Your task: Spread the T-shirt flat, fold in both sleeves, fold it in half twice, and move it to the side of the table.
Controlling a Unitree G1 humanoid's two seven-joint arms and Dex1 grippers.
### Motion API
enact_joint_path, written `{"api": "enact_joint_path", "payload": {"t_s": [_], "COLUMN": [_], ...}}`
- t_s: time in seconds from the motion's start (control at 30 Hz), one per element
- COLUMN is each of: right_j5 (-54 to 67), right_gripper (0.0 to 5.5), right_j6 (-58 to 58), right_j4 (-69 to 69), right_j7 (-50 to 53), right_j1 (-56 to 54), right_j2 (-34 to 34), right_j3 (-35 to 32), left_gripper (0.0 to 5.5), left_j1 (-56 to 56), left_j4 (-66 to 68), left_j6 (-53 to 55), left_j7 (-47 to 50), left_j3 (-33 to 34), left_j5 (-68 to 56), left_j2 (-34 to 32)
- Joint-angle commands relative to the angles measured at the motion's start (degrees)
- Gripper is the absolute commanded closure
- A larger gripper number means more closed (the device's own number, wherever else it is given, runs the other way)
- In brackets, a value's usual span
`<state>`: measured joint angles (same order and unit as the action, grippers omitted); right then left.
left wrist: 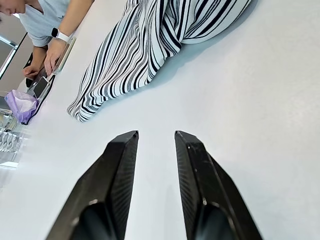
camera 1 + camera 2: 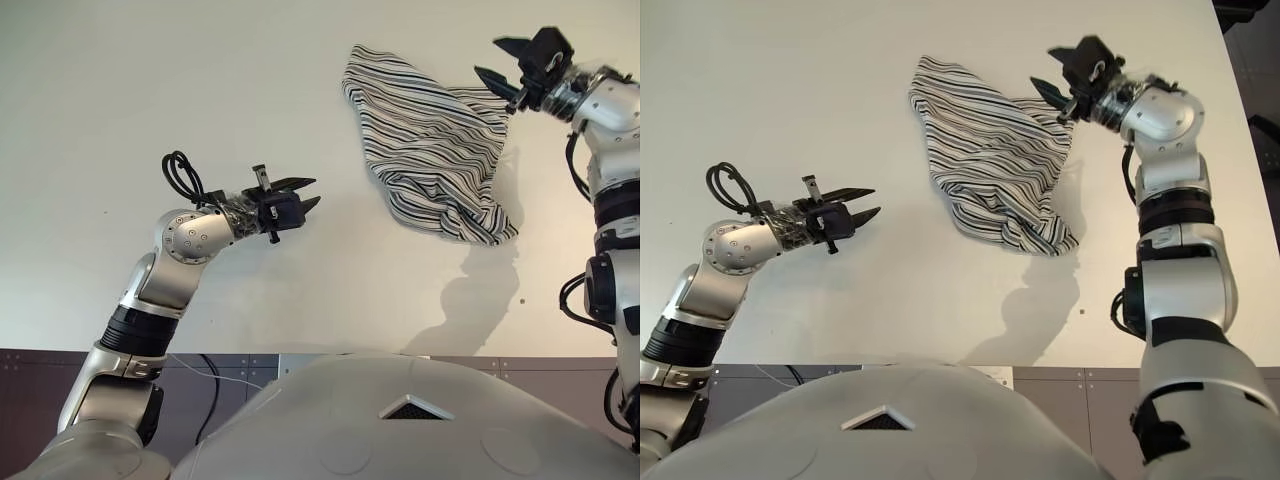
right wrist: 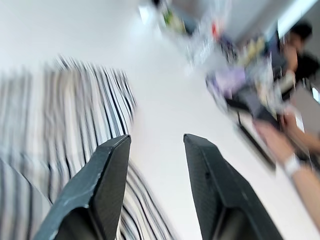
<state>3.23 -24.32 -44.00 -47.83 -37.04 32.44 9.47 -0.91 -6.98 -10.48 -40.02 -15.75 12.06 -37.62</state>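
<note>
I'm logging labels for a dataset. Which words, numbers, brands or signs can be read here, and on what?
None can be read.
T-shirt: stripes only, no print visible.
Clutter past the table's edge: too small and blurred to read.

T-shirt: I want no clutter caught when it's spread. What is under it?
The T-shirt lies crumpled on the table, and only tabletop shows along its edges. Anything beneath its folds is covered and cannot be seen.
</note>
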Motion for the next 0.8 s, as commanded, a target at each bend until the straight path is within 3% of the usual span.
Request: {"api": "enact_joint_path", "payload": {"t_s": [0.03, 0.17, 0.27, 0.4, 0.63, 0.8], "right_j5": [7.5, 12.7, 13.7, 1.6, -8.0, -11.5], "right_gripper": [3.56, 3.56, 3.56, 3.56, 3.56, 3.56], "right_j6": [1.5, 1.8, 2.9, -5.0, -12.8, -11.8], "right_j4": [35.9, 50.4, 56.0, 47.1, 35.1, 26.7], "right_j7": [-14.5, -19.7, -21.4, -18.0, -11.8, -11.7], "right_j1": [24.7, 46.0, 52.9, 47.5, 41.8, 39.3], "right_j2": [14.1, 23.0, 26.0, 22.9, 20.1, 17.2], "right_j3": [1.2, -4.7, -6.5, -3.8, -1.5, 4.1], "left_gripper": [4.15, 4.15, 4.15, 4.15, 4.15, 4.15], "left_j1": [-3.2, -5.8, -7.6, -7.5, -7.3, -6.9], "left_j4": [1.0, 1.0, 0.6, 0.4, 0.4, 0.4], "left_j6": [-0.8, -1.0, -0.7, -0.7, -0.9, -1.0], "left_j7": [2.3, 4.3, 6.1, 6.6, 6.2, 5.7], "left_j3": [0.7, 0.7, 0.6, -0.6, -0.3, -0.8], "left_j5": [1.2, 2.2, 2.8, 3.9, 3.9, 4.1], "left_j2": [-0.1, 0.2, 0.8, 2.0, 1.6, 1.5]}}
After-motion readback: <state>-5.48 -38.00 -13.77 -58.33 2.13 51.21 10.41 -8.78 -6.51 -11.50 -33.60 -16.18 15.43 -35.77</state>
